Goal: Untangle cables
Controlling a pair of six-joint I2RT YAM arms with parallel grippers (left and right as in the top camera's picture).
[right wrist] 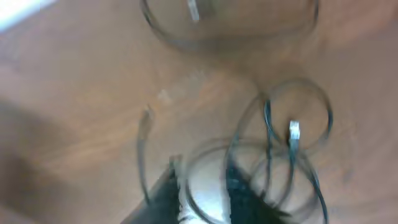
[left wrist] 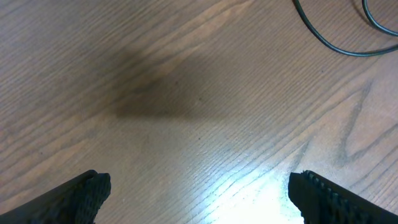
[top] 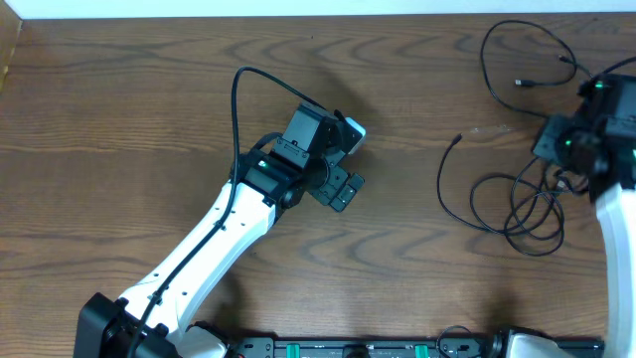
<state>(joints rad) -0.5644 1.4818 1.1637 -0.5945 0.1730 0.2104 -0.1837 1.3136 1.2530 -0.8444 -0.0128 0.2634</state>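
Two robot arms work a wooden table (top: 119,99) strewn with thin black cables, the knot of loops (top: 522,209) lying on the right side and well clear of the left arm. The right gripper (right wrist: 202,196) hangs high over that knot, but its own camera is too blurred to tell whether it is spread or pinching a strand; loops cross right in front of its fingers (right wrist: 249,199). The left gripper (top: 341,189) sits over bare wood near the middle, spread wide and holding nothing, its fingers (left wrist: 87,196) far apart, with only one arc of cord (left wrist: 336,46) at the far right edge of its view. One long strand (top: 441,189) runs out of the knot to the left, its free plug end (top: 457,139) pointing away from the pile; a separate cord lies at the far right with a plug end (top: 519,83) resting on open table. The step in hand looks like drawing a single strand out of the pile. Done well, that likely means taking one cord close to a free end rather than a bundle of crossing loops, pulling it slowly along the table away from the knot, and bringing the idle left gripper over to pin the remaining loops so the whole tangle does not drag along.
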